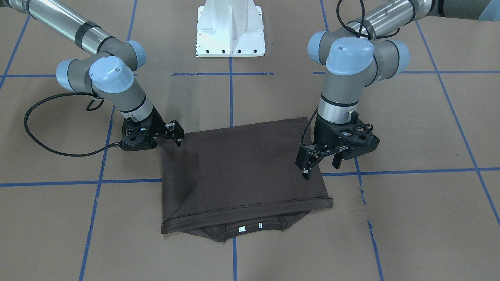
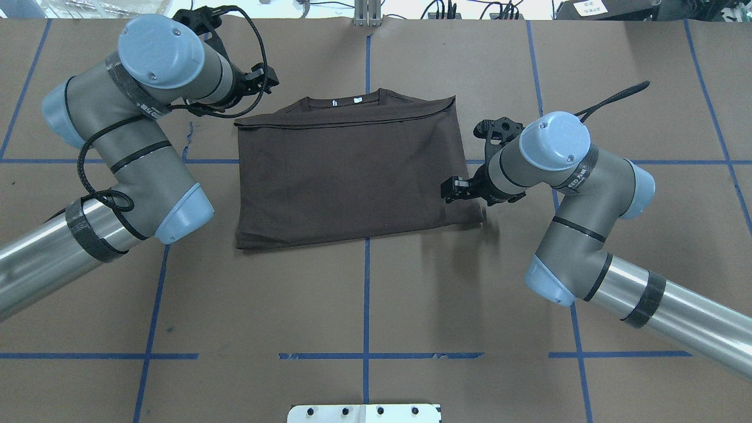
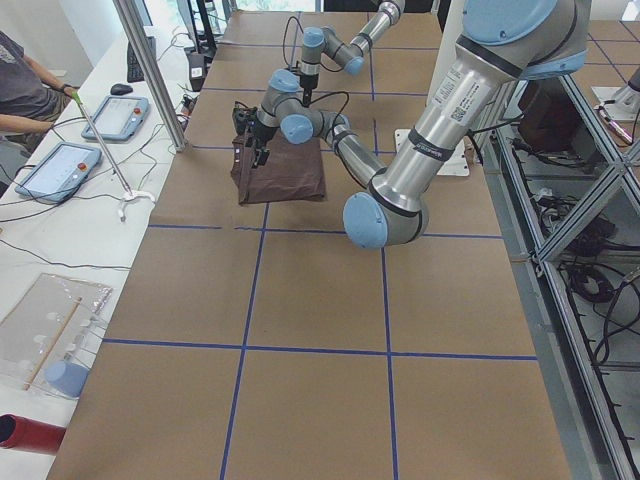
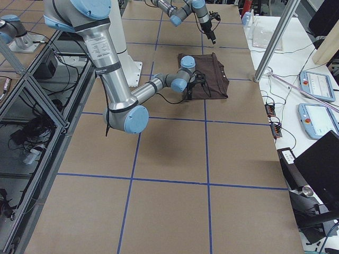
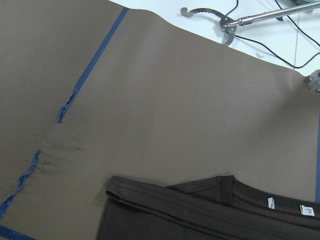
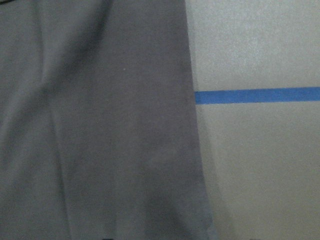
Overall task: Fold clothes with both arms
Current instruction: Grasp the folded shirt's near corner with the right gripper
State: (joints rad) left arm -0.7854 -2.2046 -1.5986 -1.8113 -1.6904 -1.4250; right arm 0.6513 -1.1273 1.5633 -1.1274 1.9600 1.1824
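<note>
The clothes, one dark brown T-shirt (image 1: 242, 171) (image 2: 346, 170), lie folded flat on the brown table, with the collar and its label (image 5: 270, 202) peeking out at the far edge. My left gripper (image 1: 321, 168) (image 2: 263, 81) hangs open and empty above the shirt's far left corner. Its wrist view looks down on the shirt (image 5: 210, 215). My right gripper (image 1: 177, 136) (image 2: 453, 191) is low over the shirt's right edge near the robot-side corner, and it looks open. Its wrist view shows only blurred fabric (image 6: 100, 125) and table, with no fingers.
The white pedestal base (image 1: 230, 31) stands at the robot's side of the table. Blue tape lines (image 1: 230, 97) (image 1: 361, 187) grid the surface, torn near the left arm. Past the far edge are a metal grabber tool (image 5: 225, 25), tablets (image 3: 60, 165) and a seated person (image 3: 20, 90).
</note>
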